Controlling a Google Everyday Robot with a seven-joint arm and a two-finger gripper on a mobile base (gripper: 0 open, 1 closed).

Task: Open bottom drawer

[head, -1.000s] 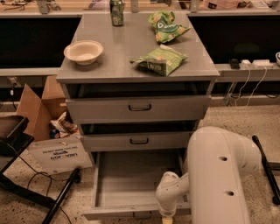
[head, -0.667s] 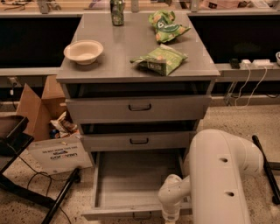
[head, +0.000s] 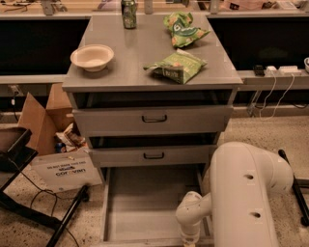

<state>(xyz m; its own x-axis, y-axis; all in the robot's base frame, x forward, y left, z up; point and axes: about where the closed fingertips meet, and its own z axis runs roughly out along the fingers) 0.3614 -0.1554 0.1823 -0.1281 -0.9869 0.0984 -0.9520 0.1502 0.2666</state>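
The white robot arm (head: 246,193) reaches down at the foot of the grey metal cabinet (head: 140,48), its gripper (head: 189,237) at the front edge of the shallow grey metal bottom drawer (head: 145,202); whether it is clenched or released cannot be told. The drawer stands well out from the cabinet, plain tray exposed. Any further pull is best kept straight and level, away from the cabinet, so nothing binds. On the cabinet's top sit a beige bowl (head: 92,57), two green snack bags (head: 176,66) and a green can (head: 128,7).
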